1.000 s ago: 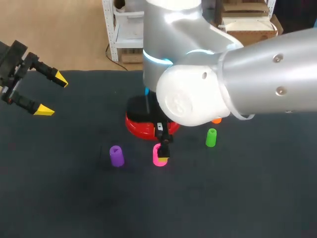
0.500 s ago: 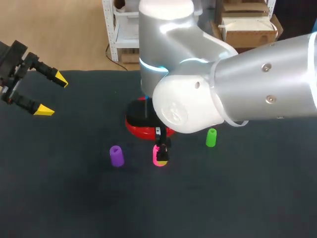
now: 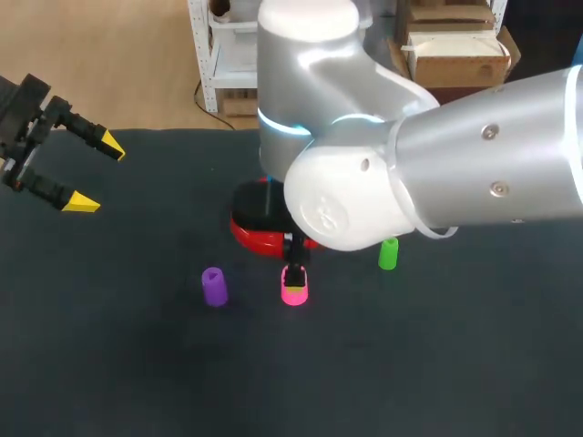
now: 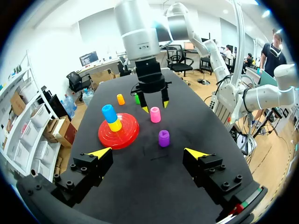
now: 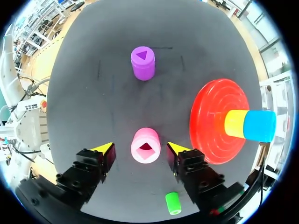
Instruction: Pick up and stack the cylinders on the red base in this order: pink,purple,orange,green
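The pink cylinder [image 5: 145, 145] stands upright on the black table between the fingers of my right gripper [image 5: 140, 150]. That gripper is open, with a gap on each side of the cylinder. In the head view my right gripper [image 3: 294, 276] hangs just above the pink cylinder [image 3: 293, 293]. The purple cylinder [image 3: 214, 286] stands to its left and the green cylinder [image 3: 389, 254] to its right. The red base [image 3: 255, 238] lies behind them, half hidden by my right arm. The orange cylinder [image 4: 120, 99] shows only in the left wrist view. My left gripper [image 3: 96, 173] hangs open and empty at the far left.
A yellow cylinder [image 5: 237, 123] and a blue cylinder [image 5: 259, 126] sit stacked on the red base's [image 5: 210, 107] post. My bulky right arm [image 3: 428, 173] covers the middle back of the table.
My right gripper has come down around the pink cylinder and its fingers have drawn closer together. The left arm has not moved.
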`<state>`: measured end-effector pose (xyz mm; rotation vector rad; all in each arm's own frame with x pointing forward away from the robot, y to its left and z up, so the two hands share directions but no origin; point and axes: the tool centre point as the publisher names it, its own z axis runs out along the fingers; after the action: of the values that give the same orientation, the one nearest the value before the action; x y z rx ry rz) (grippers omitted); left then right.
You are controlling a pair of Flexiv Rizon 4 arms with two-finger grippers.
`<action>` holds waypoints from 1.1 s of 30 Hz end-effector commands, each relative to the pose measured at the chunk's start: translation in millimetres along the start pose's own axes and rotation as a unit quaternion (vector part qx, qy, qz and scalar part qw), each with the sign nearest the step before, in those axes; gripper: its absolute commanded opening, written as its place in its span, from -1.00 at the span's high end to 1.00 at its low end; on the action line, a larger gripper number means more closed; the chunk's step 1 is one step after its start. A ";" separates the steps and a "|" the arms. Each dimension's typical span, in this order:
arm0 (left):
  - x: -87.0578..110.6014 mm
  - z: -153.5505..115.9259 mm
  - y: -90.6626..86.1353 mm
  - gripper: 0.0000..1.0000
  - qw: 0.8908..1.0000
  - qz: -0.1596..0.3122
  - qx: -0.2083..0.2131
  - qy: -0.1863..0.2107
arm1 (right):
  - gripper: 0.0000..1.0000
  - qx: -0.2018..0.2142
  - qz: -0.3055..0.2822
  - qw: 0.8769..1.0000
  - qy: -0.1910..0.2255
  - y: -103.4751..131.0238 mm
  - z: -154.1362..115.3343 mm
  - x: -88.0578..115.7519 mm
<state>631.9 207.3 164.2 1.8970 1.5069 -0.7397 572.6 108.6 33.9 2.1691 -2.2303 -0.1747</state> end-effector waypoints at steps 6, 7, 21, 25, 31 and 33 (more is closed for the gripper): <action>1.1 0.3 -0.3 -1.00 1.000 0.001 -0.001 0.000 | -0.53 0.005 -0.002 1.000 0.013 1.1 3.3 1.1; 1.1 0.3 -0.3 -1.00 1.000 0.001 -0.001 0.000 | -0.52 0.006 -0.004 1.000 0.017 1.0 3.6 0.6; 1.1 0.3 -0.3 -1.00 1.000 0.001 -0.001 0.000 | 0.09 0.013 0.005 1.000 0.021 -0.7 4.5 -1.4; 1.1 0.3 -0.3 -1.00 1.000 0.001 -0.001 0.000 | 0.26 0.012 0.011 1.000 0.022 0.0 6.0 -1.2; 1.1 0.3 -0.3 -1.00 1.000 0.001 -0.001 0.000 | 1.00 0.038 0.024 0.999 0.016 -5.8 -18.2 -0.9; 1.1 0.3 -0.3 -1.00 1.000 0.001 -0.001 0.000 | 1.00 0.050 0.029 0.998 0.009 -10.5 -40.4 -0.6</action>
<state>631.9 207.2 164.2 1.8970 1.5069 -0.7397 590.4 114.9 47.2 2.1336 -2.3168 -0.0476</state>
